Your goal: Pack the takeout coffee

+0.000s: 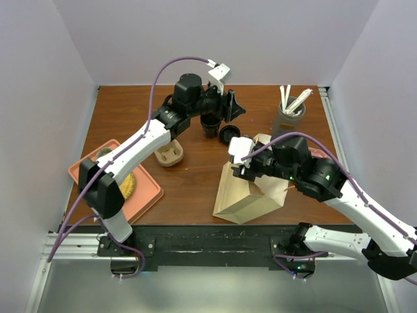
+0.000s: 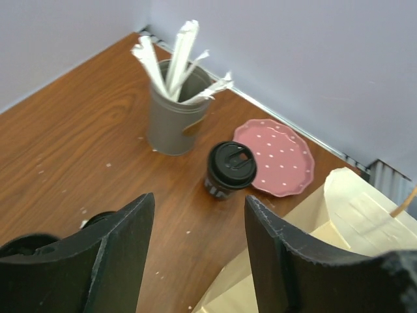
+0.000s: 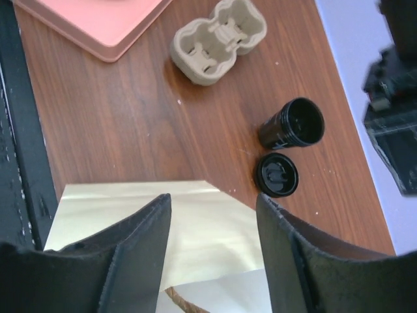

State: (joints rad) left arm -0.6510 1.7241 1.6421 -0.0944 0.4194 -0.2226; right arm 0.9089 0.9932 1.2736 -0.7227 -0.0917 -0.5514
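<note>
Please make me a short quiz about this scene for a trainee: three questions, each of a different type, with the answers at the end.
1. True or false: the takeout coffee is already inside the paper bag.
2. What lies right next to the takeout coffee? A) pink dotted plate B) cup carrier C) pink tray
3. Fill in: close to the lidless black cup lies a loose black ____.

Key: 1 false, it stands on the table; 2 A; 3 lid.
</note>
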